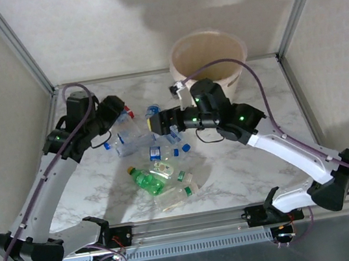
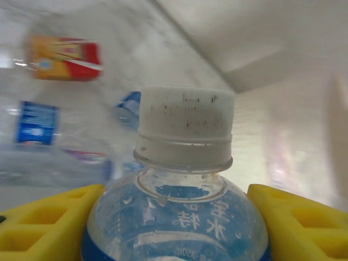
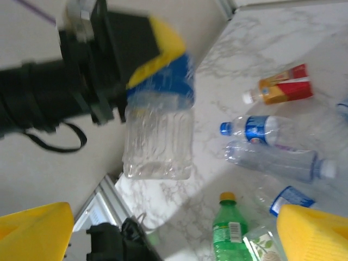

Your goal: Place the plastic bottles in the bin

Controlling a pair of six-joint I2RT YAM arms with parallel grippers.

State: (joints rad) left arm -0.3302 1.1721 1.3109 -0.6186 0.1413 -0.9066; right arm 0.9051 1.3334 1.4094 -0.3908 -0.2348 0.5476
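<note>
Left hand (image 1: 118,116), bottle (image 3: 157,136); seemingly marble table (image 1: 245,166)

Lab test cell: alu frame (image 1: 15,44), white panels (image 1: 144,17), marble-look table (image 1: 245,166).

**Left gripper clamped on a bottle, right gripper spread wide**

The left arm (image 1: 44,183) rises from its base at the near-left corner, bends at the elbow and reaches right over the table. The left gripper (image 1: 120,115) has its yellow fingers (image 2: 49,223) pressed against both sides of a clear bottle (image 3: 157,136), at the blue-labelled shoulder. The right arm (image 1: 289,149) climbs from the near-right base, folds at the elbow and points left toward the other wrist. The right gripper (image 1: 159,123) holds its fingers (image 3: 32,228) well apart, gripping nothing.
</note>
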